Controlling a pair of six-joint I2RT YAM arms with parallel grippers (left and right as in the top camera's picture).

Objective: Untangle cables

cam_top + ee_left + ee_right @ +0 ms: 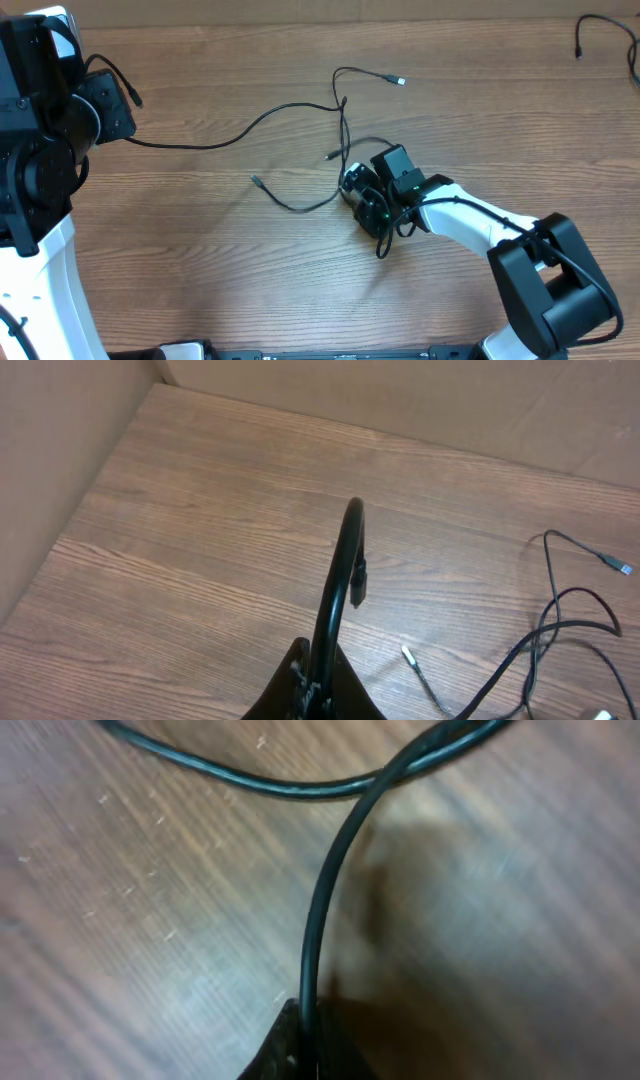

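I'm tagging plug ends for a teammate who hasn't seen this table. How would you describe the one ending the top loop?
From overhead, find the right arm reaching into the cables mid-table. One strand rises from there and hooks right; the plug ends it. Unlike the other loose ends, it lies above and right of the tangle.

1. Table (200, 280): brown wood-grain top, the grain running left to right in the overhead view. The surface fills most of the left wrist view (200, 560).
2. In the right wrist close-up, the tabletop (120, 920) shows small pale flecks and a dark shadow patch.
3. Plain beige wall (420, 400): stands along the table's far edge; a second beige panel (50, 460) closes the left side.
4. Dark strip (340, 354): lies along the table's near edge.
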